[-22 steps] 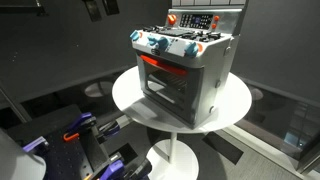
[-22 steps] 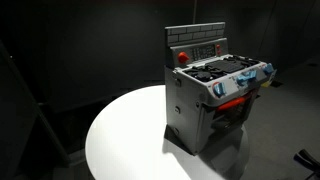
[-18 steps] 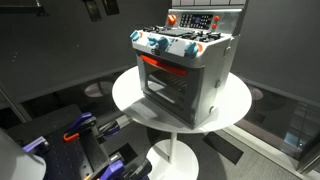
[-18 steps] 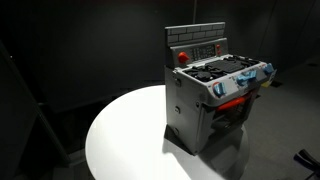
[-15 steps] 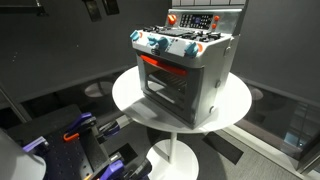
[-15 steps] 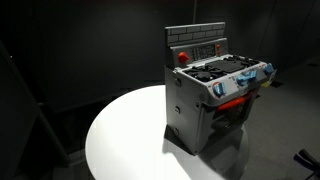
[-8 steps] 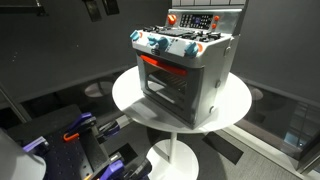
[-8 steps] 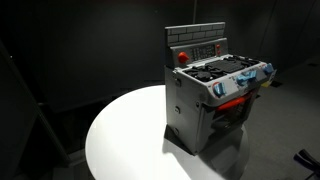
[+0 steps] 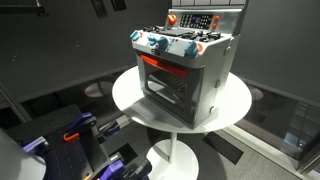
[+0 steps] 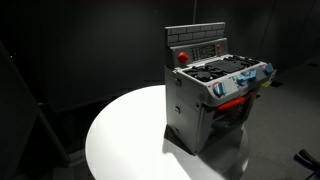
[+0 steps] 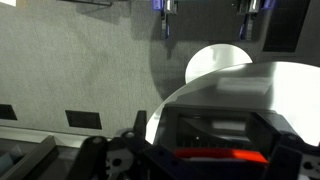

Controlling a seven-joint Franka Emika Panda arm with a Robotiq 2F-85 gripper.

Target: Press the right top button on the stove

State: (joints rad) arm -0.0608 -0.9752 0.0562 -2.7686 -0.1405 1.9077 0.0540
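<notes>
The small silver-grey toy stove [image 9: 185, 65] with a red-orange trimmed glass door stands upright near the middle of a round white table [image 9: 130, 95]. Its raised back control panel [image 9: 205, 20] is the highest part. Standing there, the panel seems open to an approach from above and in front, with only the row of blue-white knobs [image 9: 160, 43] and the black burners [image 9: 190, 37] lying before it. In both exterior views the panel shows a round red button [image 10: 182, 56] at one end and a strip of smaller controls beside it. Those are too small to tell apart, so the right top button cannot be picked out with certainty. The Robotiq gripper [image 11: 205, 35] hangs high above the scene, barely entering the top edge of an exterior view [image 9: 105, 6], probably because the approach has hardly begun. In the wrist view its two fingers [image 11: 164, 25] come in from the bottom of the picture, spread wide with nothing gripped between them. For a press, a closed pair or a single fingertip would likely serve better. The stove lies at the bottom of that view [image 11: 215, 135], on the same side of the picture as the fingers. Its red trim and dark frame are visible, but the control panel is not clearly seen there.
</notes>
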